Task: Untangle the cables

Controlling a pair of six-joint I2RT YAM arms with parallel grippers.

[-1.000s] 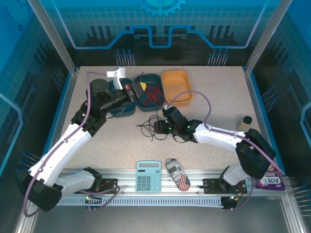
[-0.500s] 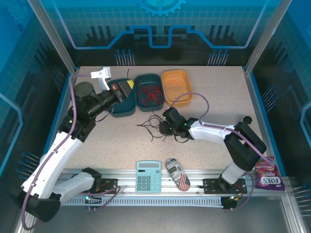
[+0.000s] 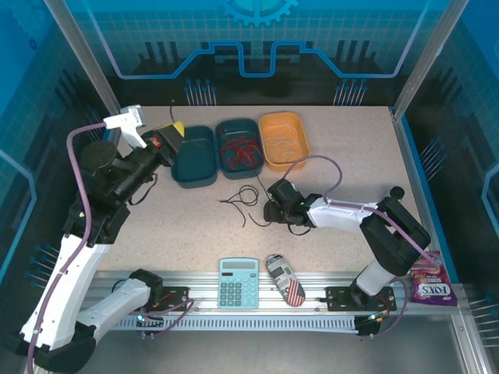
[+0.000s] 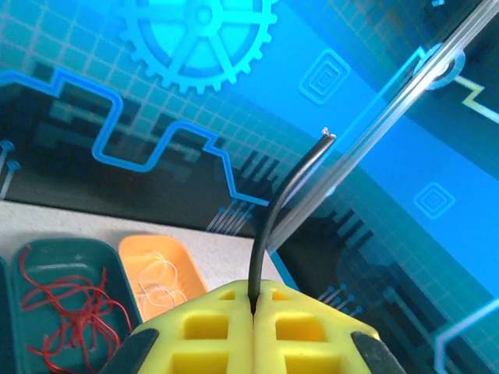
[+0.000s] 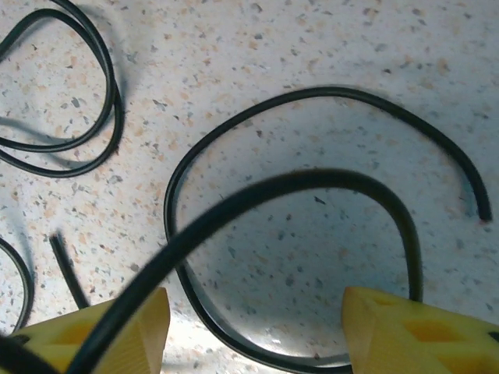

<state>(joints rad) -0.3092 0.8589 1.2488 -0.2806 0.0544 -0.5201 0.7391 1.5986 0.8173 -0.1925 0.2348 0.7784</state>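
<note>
Left gripper is clamped on one black cable, raised at far left. Right gripper stands open over loose black cables mid-table. Judged light, thin, springy and slip-prone; best pinched mid-strand, clear of crossings.

The speckled table lies under the right fingers. Past the left fingers stands a blue wall with a big gear picture. Shiny metal posts hold its corners.
</note>
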